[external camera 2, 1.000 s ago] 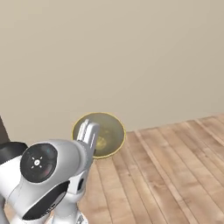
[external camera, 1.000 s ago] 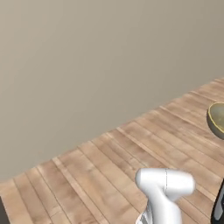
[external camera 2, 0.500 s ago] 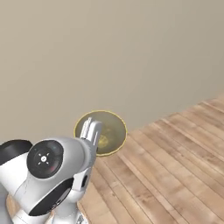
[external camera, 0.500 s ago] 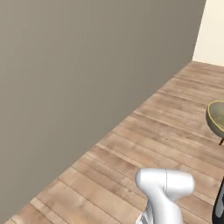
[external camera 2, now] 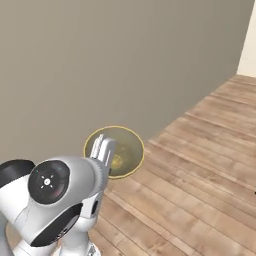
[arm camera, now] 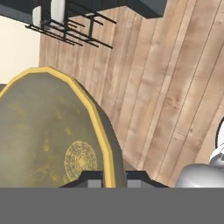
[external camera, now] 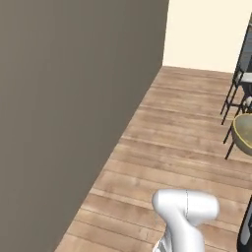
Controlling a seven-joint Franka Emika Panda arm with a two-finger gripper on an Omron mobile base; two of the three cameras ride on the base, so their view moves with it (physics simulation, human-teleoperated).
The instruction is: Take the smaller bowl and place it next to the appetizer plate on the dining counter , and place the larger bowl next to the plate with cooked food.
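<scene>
Swung with the base: both base views, now showing wall end, bar stools [external camera: 239,93]; bowl [external camera 2: 120,151], tan-gold, size undetermined, carried aloft; gripper [arm camera: 114,178] clamped across its rim, evidently for transport toward counter.

Bowl [external camera: 244,134] cut by frame edge; which bowl, unclear.

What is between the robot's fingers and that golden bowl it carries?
Nothing visible: in the hand view the fingers sit on either side of the bowl rim, gripping it directly above the wooden floor.
</scene>
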